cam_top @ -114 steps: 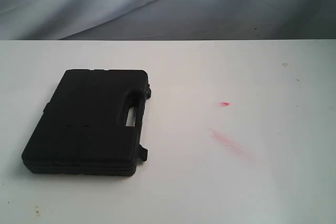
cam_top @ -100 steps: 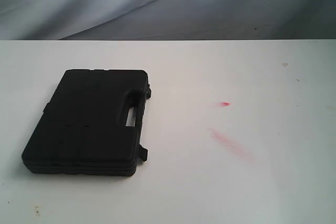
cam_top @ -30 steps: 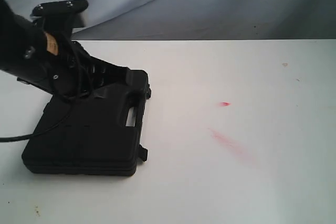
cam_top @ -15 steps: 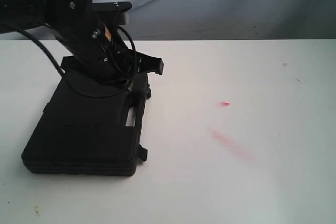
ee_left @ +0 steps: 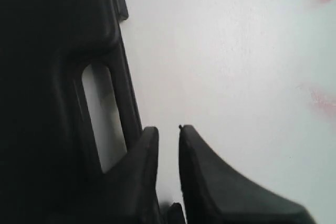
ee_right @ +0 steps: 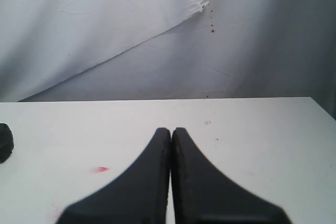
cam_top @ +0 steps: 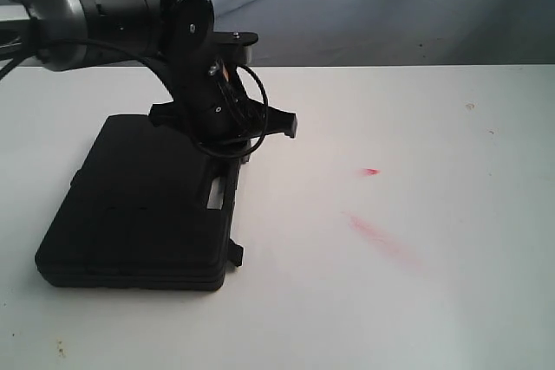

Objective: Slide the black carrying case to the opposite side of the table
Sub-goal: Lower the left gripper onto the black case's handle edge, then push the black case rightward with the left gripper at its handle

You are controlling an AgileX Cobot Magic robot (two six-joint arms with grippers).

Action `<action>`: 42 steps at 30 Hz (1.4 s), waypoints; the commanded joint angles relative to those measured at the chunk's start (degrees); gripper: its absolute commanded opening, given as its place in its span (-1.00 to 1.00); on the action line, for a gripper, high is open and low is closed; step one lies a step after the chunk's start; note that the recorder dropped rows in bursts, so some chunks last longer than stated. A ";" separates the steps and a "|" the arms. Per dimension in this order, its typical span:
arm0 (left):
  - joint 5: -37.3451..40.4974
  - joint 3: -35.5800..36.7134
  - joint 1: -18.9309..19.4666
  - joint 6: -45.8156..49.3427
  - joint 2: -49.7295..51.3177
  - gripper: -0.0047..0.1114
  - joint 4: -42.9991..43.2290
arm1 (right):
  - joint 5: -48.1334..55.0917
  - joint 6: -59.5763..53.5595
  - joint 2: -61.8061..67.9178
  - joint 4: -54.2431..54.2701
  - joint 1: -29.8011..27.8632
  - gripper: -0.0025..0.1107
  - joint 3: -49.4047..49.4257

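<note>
The left claw [ee_left: 168,129] has its two fingers all but together. Only a thin slit of white shows between them, and nothing is held in it. In the left wrist view one finger [ee_left: 143,150] lies along the case's handle bar, and the other is over bare worktop just beside the case. I cannot tell whether the finger touches the handle.

In the exterior view the claw points nearly straight down, at the case's right side. The left arm [cam_top: 113,15] reaches in from the upper left above the case.

The right claw [ee_right: 171,130] is pressed together, tip to tip, with nothing in it. It hangs above the worktop and faces the grey cloth backdrop [ee_right: 157,35]. It does not show in the exterior view.

The case [cam_top: 139,214] lies flat on the left part of the worktop [cam_top: 416,301]. Its handle side faces right, toward the middle. The handle slot [ee_left: 102,114] shows white through it, and a small latch tab [cam_top: 236,255] sticks out at the near right corner.

A red spot [cam_top: 372,172] and a longer red smear [cam_top: 377,233] mark the worktop right of the middle, well apart from the case.
</note>
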 commanded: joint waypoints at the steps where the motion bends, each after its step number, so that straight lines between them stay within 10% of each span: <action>1: -0.16 -2.59 0.90 0.72 2.30 -0.42 -0.03 | -0.59 -0.36 -0.30 0.45 -0.19 -0.96 0.21; 42: -3.17 -2.81 2.37 0.50 13.41 -0.31 2.03 | -0.59 -0.36 -0.30 0.45 -0.19 -0.96 0.21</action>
